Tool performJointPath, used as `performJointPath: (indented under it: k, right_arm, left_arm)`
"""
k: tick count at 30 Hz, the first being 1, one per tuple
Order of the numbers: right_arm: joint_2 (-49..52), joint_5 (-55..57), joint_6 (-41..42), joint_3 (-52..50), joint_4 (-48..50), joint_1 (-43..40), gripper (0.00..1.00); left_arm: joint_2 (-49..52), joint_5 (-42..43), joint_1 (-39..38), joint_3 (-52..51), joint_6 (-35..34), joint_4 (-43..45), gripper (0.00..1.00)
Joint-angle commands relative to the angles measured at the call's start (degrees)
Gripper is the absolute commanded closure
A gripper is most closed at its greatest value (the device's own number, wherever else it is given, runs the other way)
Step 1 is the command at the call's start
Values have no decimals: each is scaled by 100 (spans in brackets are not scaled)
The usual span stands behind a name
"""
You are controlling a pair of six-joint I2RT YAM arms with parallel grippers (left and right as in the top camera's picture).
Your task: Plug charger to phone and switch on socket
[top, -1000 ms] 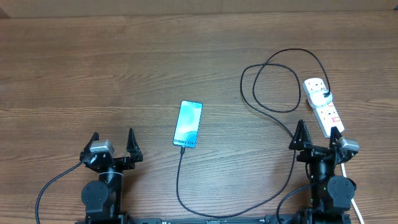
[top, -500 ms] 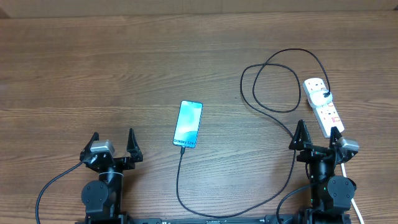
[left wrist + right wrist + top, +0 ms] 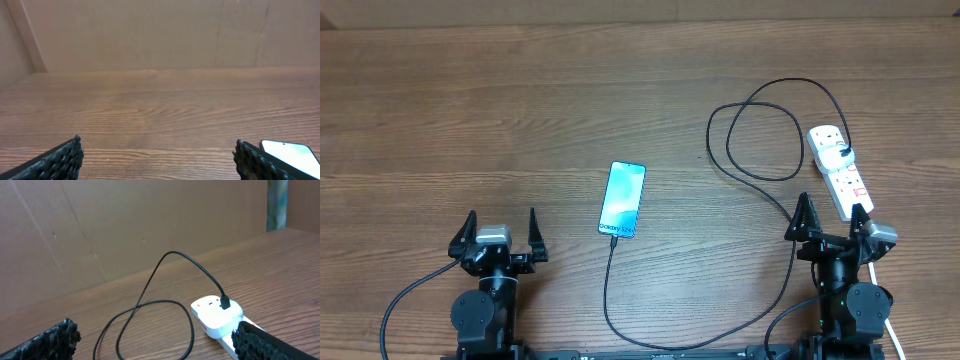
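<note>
The phone [image 3: 622, 199] lies face up at mid-table, its blue screen lit; its corner [image 3: 292, 154] shows beside the left gripper's right finger. The black charger cable [image 3: 608, 290] meets the phone's near edge, runs along the table front, then loops [image 3: 750, 140] up to the white adapter [image 3: 835, 152] plugged into the socket [image 3: 847, 185], a white power strip. The adapter [image 3: 217, 315] and cable loop [image 3: 170, 305] lie ahead of my right gripper [image 3: 152, 337]. My left gripper [image 3: 501, 230] stands open, left of the phone, holding nothing. My right gripper [image 3: 832, 208] is open at the socket's near end, also holding nothing.
A brown cardboard wall [image 3: 160, 35] backs the wooden table [image 3: 470, 110]. The power strip's white cord [image 3: 890, 325] runs off past the right arm's base. The cable passes close to the left of the right gripper.
My left gripper has turned slightly. The right gripper, phone and cable have not moved.
</note>
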Motion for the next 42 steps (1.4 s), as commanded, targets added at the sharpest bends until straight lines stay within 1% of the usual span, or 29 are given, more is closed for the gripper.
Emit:
performJointPath:
  k: [1,30,32,36,40,42]
  right_arm:
    - [-57,-26,-42,-61,42,31,0]
    - [-57,-20,-55,-61,33,37,0]
    - [-57,-212,-446,-63,20,37,0]
    - [-57,-223,-1344,-63,17,42,0]
    - [-57,-210,-1655,-63,17,42,0]
    - [-57,-197,-1659,-63,17,44,0]
  left_arm:
    - [-50,-31,44,-37,155,9,1]
    - [-50,-31,44,-37,155,9,0]
    - [-50,-33,44,-37,155,9,0]
    - [-50,-31,44,-37,155,9,1]
    - [-50,-31,44,-37,155,9,1]
    - [-50,-31,44,-37,155,9,0]
